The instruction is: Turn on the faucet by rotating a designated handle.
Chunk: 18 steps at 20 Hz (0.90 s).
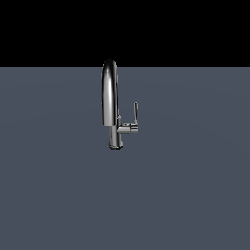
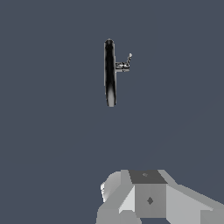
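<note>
Only wrist view: perhaps gripper (image 2: 148, 197), well apart from faucet (image 2: 110, 72).

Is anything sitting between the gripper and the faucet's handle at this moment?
Nothing: in the wrist view only bare grey floor separates the gripper from the faucet and its handle.

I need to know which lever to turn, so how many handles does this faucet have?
1. The handle sits on a short stub off the faucet body, on the exterior view's right, pointing up. The far side is hidden, but the wrist view shows no other.
</note>
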{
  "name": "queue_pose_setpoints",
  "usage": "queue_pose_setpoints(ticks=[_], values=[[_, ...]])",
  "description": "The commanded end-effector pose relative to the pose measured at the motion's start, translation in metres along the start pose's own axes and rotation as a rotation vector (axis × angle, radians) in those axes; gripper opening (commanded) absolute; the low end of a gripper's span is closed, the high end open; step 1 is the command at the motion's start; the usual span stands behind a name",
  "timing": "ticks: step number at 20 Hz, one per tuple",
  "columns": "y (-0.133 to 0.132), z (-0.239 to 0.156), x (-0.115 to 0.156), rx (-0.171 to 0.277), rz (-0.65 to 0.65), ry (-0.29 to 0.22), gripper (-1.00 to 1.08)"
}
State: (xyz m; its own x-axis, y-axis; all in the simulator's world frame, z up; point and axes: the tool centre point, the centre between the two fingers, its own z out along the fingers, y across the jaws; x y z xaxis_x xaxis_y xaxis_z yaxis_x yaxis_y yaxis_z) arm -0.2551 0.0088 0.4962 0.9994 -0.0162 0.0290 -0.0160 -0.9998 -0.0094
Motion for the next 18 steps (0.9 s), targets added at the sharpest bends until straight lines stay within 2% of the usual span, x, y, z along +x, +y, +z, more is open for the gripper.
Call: queue_pose_setpoints(ticks=[1,10,18], values=[[0.000,0.000,0.000,0.000,0.000,0.000,-1.00],[0.000,0.002,0.011,0.025,0.027,-0.027,-1.00],[0.000,0.009,0.039,0.093,0.099,-0.100,-1.00]])
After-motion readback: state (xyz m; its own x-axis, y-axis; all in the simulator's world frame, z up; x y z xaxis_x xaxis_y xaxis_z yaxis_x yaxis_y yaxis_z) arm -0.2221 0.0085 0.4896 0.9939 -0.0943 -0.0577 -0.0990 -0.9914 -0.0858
